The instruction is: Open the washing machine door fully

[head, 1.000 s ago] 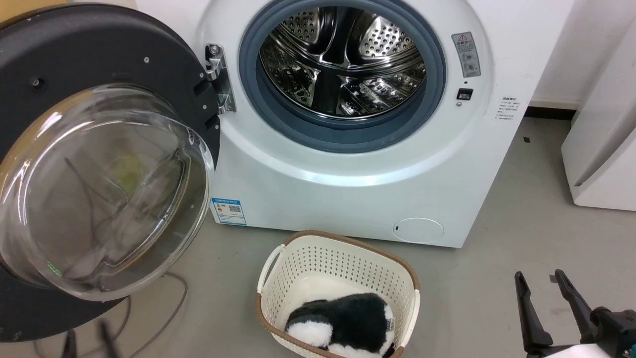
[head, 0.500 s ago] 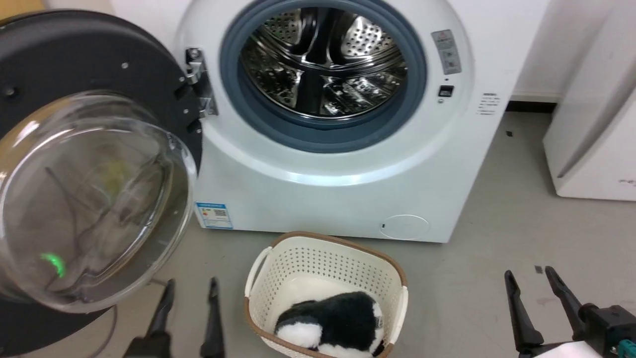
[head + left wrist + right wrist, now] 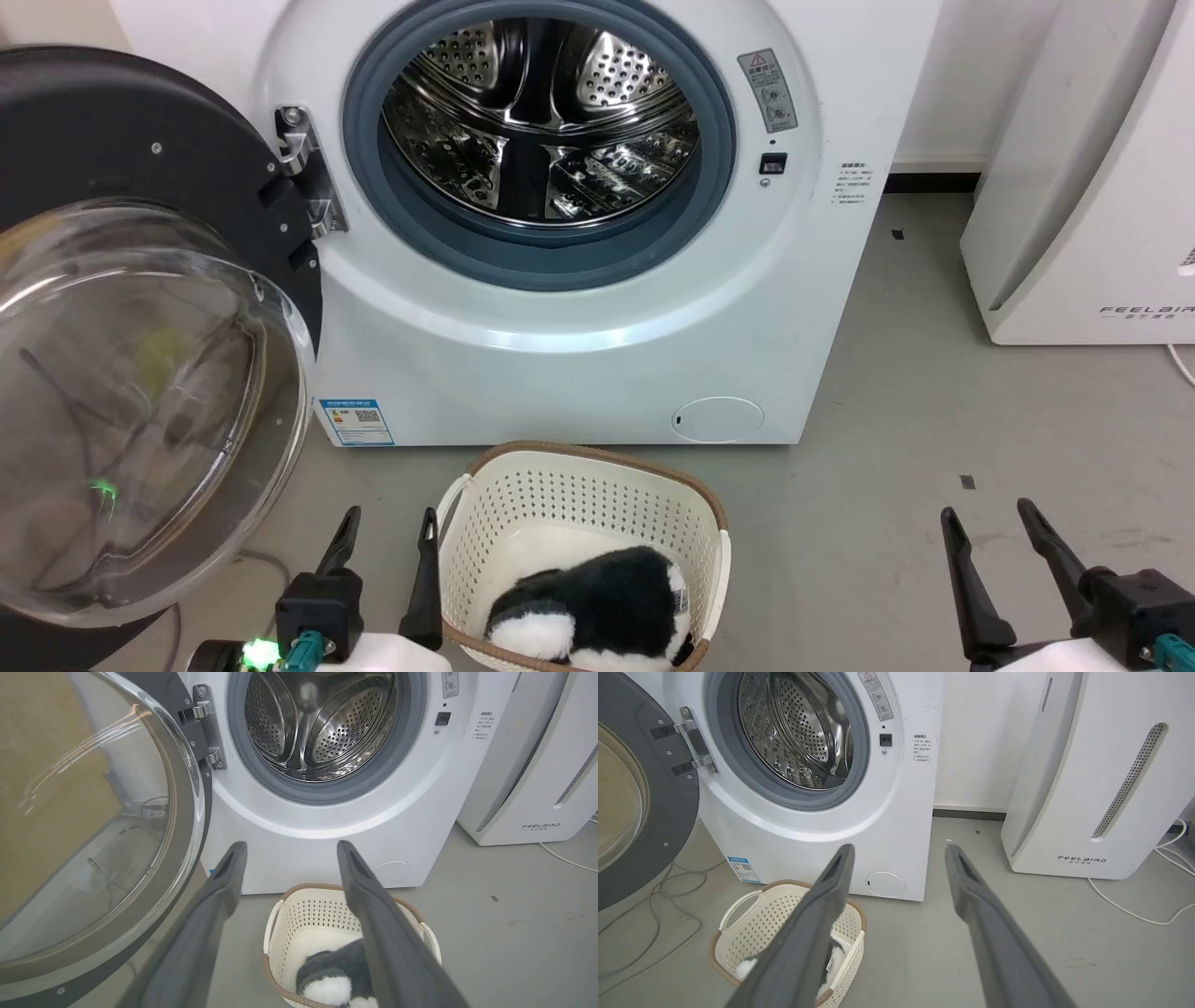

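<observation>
**Two grippers spread and empty, door swung out to the left**

From the head view, we see the left gripper (image 3: 391, 513) at the lower left. Its two fingers are spread with nothing between them, just beside the rim of the cream basket (image 3: 579, 450). The right gripper (image 3: 986, 510) sits at the lower right, likewise spread and empty, over the grey floor (image 3: 887, 420). The washing machine door (image 3: 121, 121) hangs on its hinge (image 3: 303, 177), swung well away from the washing machine (image 3: 560, 373). This leaves the steel drum (image 3: 541, 121) exposed. The basket stands on the floor in front of the machine and holds a black-and-white plush toy (image 3: 597, 597).

From the left wrist view, the dark fingers (image 3: 219, 896) stand parted, gripping nothing. Beyond them lies the basket with the toy. The door fills that view's left, and the drum shows bare perforated steel.

From the right wrist view, the fingers (image 3: 822, 914) are parted too, touching nothing. The basket sits low, partly behind one finger. A white appliance (image 3: 1087, 788) stands near the machine.
</observation>
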You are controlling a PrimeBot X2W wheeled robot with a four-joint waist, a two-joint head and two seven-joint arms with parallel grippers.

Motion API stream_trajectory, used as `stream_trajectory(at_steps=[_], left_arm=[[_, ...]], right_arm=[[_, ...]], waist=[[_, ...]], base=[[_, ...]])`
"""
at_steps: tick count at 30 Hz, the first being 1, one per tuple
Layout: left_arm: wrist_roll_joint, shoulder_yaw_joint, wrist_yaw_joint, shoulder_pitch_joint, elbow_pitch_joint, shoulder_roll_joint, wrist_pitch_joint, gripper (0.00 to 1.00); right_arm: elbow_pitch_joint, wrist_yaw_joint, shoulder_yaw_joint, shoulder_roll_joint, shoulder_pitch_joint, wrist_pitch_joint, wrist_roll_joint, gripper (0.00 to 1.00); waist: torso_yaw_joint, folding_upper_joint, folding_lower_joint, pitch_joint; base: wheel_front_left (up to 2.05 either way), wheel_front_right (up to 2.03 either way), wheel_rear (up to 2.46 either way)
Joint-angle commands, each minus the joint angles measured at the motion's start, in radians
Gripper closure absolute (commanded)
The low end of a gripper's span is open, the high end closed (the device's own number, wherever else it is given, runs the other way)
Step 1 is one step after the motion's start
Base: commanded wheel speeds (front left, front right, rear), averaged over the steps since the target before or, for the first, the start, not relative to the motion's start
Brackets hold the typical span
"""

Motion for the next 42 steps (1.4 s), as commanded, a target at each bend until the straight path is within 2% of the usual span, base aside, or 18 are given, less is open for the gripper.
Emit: stream_trajectory(at_steps=[1, 7, 8, 42], left_arm=[[-0.005, 0.006, 0.005, -0.01, 0.004, 0.003, 0.005, 0.0], [-0.015, 0.018, 0.016, 0.002, 0.01, 0.007, 0.0, 0.0], [-0.012, 0.016, 0.014, 0.001, 0.007, 0.002, 0.0, 1.0], [0.061, 0.098, -0.067, -0.009, 0.004, -0.055, 0.024, 1.0]], right_arm=[[-0.003, 0.005, 0.004, 0.003, 0.012, 0.003, -0.005, 0.0], [0.003, 0.005, 0.016, 0.003, 0.012, 0.001, 0.001, 0.0], [0.004, -0.001, 0.015, 0.0, 0.0, 0.002, 0.002, 1.0], [0.042, 0.0, 0.026, 0.001, -0.042, -0.003, -0.019, 1.0]], waist=[[-0.003, 0.0, 0.0, -0.001], [-0.01, 0.0, 0.0, -0.005], [-0.01, 0.0, 0.0, -0.005], [-0.006, 0.0, 0.0, -0.005]], base=[[0.0, 0.0, 0.0], [0.0, 0.0, 0.0], [0.0, 0.0, 0.0], [0.0, 0.0, 0.0]])
